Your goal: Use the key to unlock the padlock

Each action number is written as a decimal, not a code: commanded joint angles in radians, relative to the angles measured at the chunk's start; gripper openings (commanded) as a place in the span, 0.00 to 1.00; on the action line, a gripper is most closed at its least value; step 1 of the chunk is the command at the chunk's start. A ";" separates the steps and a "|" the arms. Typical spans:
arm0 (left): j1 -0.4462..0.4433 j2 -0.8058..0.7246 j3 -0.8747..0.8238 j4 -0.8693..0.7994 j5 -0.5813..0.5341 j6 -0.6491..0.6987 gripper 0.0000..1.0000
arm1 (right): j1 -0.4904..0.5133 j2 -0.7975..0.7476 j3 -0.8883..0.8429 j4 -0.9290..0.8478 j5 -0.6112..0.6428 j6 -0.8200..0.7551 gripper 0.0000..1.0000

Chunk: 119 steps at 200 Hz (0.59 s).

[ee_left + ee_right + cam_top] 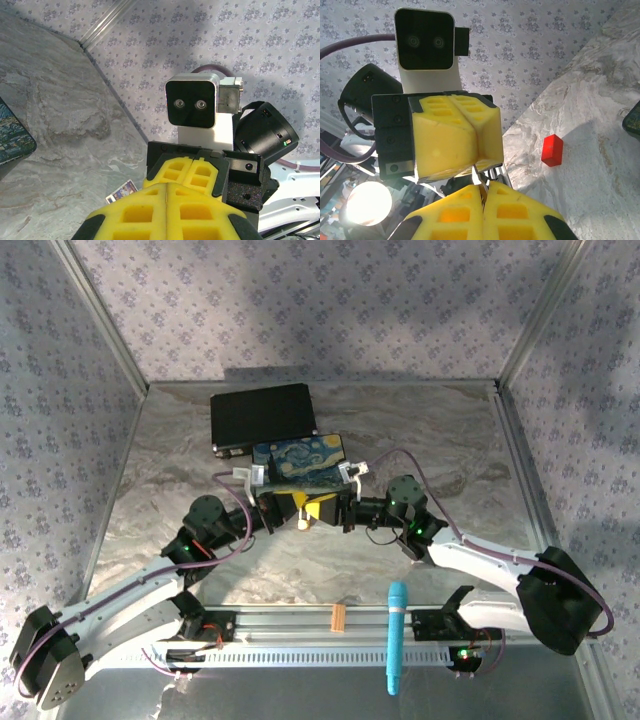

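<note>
Two yellow-padded black grippers meeting tip to tip, left gripper (470,140) jaws pressed together, right gripper (483,192) likewise, anything pinched hidden.

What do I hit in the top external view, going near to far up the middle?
orange-tan strip → left gripper and right gripper, tip to tip at the same depth → starry-night box → black case

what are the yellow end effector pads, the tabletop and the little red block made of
Yellow pads: matte, moulded with square pockets, likely soft foam or rubber. Tabletop: grey veined marble look with faint sheen; real stone or printed sheet, unclear. Red block: uniform, sharp-edged, matte; probably plastic or painted wood.
</note>
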 commanded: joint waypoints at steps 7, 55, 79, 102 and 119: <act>-0.016 -0.001 0.006 -0.024 -0.003 0.019 0.00 | -0.005 -0.019 -0.004 0.049 0.018 0.000 0.00; -0.013 -0.071 0.010 -0.228 -0.255 0.034 1.00 | -0.037 -0.061 -0.027 -0.221 0.124 -0.055 0.00; -0.012 -0.053 0.008 -0.283 -0.313 0.048 1.00 | -0.068 -0.072 -0.028 -0.422 0.210 -0.086 0.00; -0.013 0.055 0.050 -0.386 -0.317 0.086 0.86 | -0.107 -0.072 -0.057 -0.510 0.270 -0.071 0.00; -0.015 0.152 0.072 -0.415 -0.294 0.097 0.78 | -0.122 -0.077 -0.074 -0.539 0.291 -0.079 0.00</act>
